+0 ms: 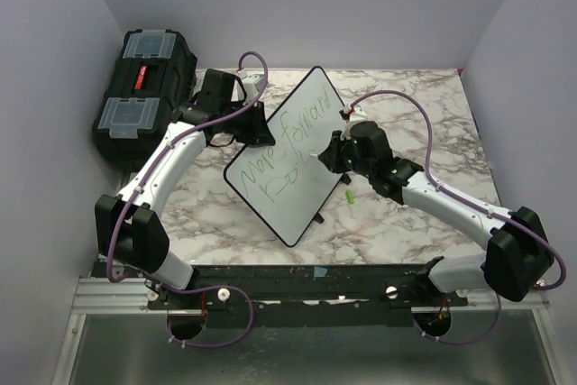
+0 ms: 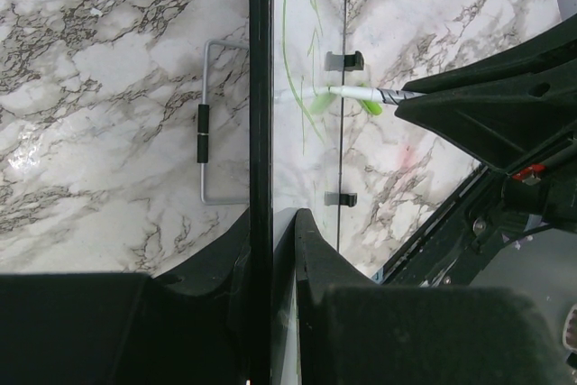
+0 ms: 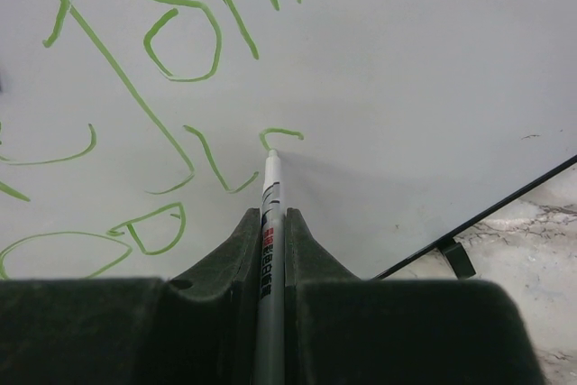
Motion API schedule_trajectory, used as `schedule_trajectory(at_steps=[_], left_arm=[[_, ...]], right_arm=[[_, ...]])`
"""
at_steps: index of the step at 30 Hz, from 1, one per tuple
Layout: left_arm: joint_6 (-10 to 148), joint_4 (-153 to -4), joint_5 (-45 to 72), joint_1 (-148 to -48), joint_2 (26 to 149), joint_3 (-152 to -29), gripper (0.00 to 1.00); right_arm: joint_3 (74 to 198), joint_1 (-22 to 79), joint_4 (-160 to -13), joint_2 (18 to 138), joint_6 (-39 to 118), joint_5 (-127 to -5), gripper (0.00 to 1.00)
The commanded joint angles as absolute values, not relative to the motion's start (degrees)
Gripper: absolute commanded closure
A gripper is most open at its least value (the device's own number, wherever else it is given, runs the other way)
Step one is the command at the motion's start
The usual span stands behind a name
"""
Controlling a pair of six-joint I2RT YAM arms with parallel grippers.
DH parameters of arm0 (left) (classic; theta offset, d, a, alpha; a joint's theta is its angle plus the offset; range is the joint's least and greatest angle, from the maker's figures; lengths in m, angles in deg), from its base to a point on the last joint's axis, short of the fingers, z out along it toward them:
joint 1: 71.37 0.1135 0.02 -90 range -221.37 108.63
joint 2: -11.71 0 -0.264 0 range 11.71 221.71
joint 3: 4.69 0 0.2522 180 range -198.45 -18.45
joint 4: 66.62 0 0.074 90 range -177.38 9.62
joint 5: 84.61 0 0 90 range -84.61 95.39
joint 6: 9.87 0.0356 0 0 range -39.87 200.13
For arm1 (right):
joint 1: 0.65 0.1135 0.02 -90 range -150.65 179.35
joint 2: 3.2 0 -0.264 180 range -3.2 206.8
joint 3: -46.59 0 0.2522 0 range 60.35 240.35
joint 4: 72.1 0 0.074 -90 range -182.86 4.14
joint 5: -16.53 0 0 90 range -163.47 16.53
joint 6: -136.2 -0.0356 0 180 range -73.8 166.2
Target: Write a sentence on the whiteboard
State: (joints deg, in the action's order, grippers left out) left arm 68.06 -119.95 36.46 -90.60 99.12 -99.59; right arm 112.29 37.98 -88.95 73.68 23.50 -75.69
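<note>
Far left, back corner of bench [image 1: 424,123]: black toolbox [image 1: 144,96] with clear lid compartments, well apart from the work.

Left arm reaches in from the near-left. Left gripper [image 1: 255,129] sits at the upper-left edge of the whiteboard [image 1: 302,123]. Wrist view: left gripper [image 2: 270,223] jaws clenched on the board's thin black rim, one finger on each face, the board seen edge-on. A wire loop [image 2: 209,123] with a dark sleeve shows to the left of that edge over the marble; what it belongs to is unclear.

Whiteboard: mid-bench between the two arms, turned cornerwise and tilted, face toward the right arm. Cannot tell whether its low corner touches the bench.

The sentence [image 1: 290,135]: green marker, two lines running across the face. Upper line reads roughly "move forward". Lower line is shorter and not legible from above. Close view shows loose green strokes [image 3: 180,38] and a small fresh hook just above the pen tip.

Marker [image 3: 271,182]: white-tipped, tip touching the board face at the lower line.

Right gripper [image 1: 330,156]: pressed close to the board's right half. Wrist view: right gripper [image 3: 270,223] jaws grasping the marker barrel, which runs straight out between them.

Small green piece [image 1: 349,196] lies on the marble just right of the board, below the right gripper.
</note>
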Motion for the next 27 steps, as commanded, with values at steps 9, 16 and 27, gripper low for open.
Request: schedule_trajectory(at_steps=[9, 16, 27], left_arm=[[75.21, -123.00, 30.88, -92.86, 100.32, -97.72, 1.00], [75.21, -123.01, 30.96, -92.88, 100.38, -97.64, 1.00], [75.17, -123.01, 30.88, -92.90, 100.39, -97.71, 1.00]], right_arm=[[119.14, 38.80, -94.96, 80.31, 24.99, -78.90, 0.99], [122.01, 38.79, -94.79, 81.15, 25.09, -78.05, 0.99], [124.16, 38.75, -93.47, 81.35, 24.04, -77.20, 0.99]])
